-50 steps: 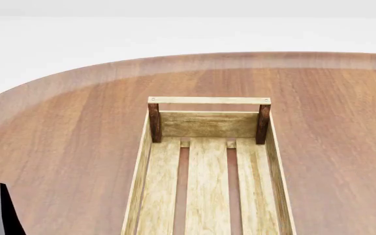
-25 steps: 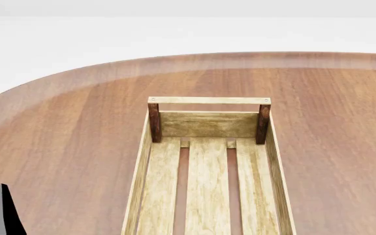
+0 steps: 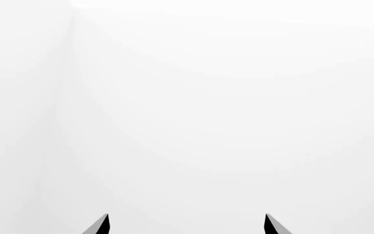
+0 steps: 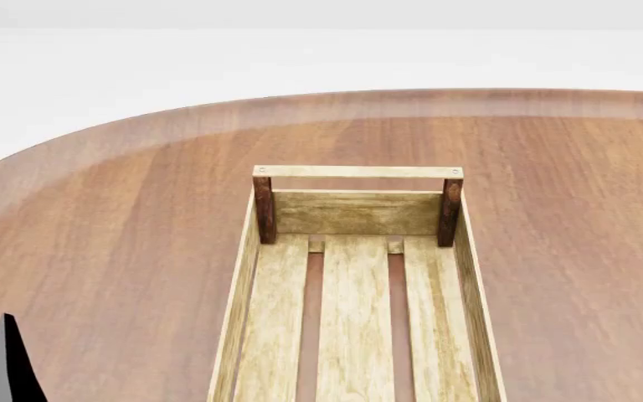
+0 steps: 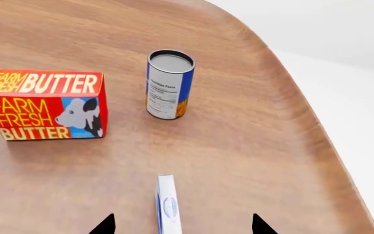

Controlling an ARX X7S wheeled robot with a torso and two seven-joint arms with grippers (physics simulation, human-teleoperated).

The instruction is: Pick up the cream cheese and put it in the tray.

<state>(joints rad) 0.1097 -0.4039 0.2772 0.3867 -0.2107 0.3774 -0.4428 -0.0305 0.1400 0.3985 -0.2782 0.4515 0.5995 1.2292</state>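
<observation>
The cream cheese (image 5: 167, 204), a thin white-grey box with a blue oval logo, stands on edge on the brown table in the right wrist view. My right gripper (image 5: 182, 225) is open, its two dark fingertips on either side of the box and apart from it. The tray (image 4: 355, 214), a long pale wood crate with dark corner posts and a top rail at its far end, lies in the middle of the head view and holds nothing. My left gripper (image 3: 187, 224) is open and faces only blank white. One dark left fingertip (image 4: 11, 364) shows low at the left of the head view.
A red-orange butter box (image 5: 45, 105) and a blue-orange can (image 5: 169, 84) stand on the table beyond the cream cheese. The table's curved edge (image 5: 317, 126) runs close past the can. The round table's far rim (image 4: 333, 96) lies behind the tray.
</observation>
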